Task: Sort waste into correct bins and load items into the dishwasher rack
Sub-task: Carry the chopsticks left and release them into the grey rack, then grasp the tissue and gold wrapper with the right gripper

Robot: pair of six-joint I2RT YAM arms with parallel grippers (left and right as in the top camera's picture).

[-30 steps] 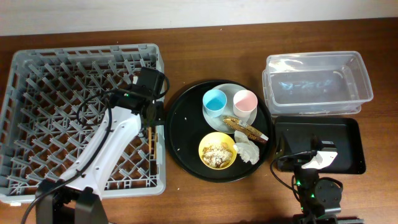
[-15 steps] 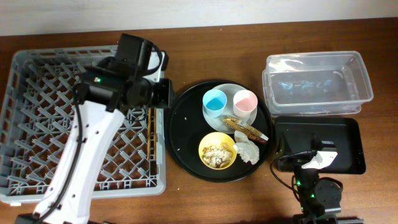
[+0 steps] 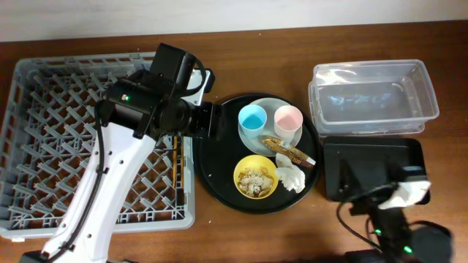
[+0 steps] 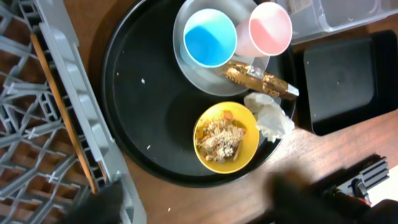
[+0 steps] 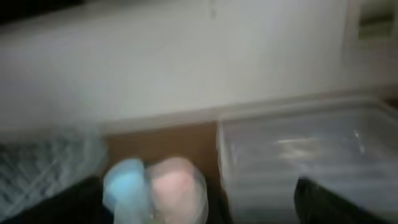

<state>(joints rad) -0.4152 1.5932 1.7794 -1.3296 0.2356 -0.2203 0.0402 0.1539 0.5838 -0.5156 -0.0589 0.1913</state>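
Observation:
My left gripper [image 4: 199, 208] hangs open and empty above the seam between the grey dishwasher rack [image 3: 44, 131] and the round black tray [image 3: 216, 164]. The wooden chopsticks [image 4: 59, 106] lie inside the rack along its right wall [image 3: 178, 157]. On the round tray, the pale plate [image 3: 270, 104] carries the blue cup [image 3: 252, 118] and pink cup [image 3: 288, 119]. The gold-brown wrapper [image 3: 289, 151] and white tissue [image 3: 290, 177] lie beside the yellow bowl [image 3: 255, 177], which holds food scraps. My right gripper [image 5: 202, 202] is open, its view blurred.
The clear tub [image 3: 373, 98] stands at the back right. The shallow black tray [image 3: 365, 168] sits just in front of it. The right arm [image 3: 398, 201] is at the table's front right corner, past that tray. The rack fills the left half.
My left gripper opened, left the chopsticks in the rack, rose and swung right over the round tray's edge. The right arm shifted to the right.

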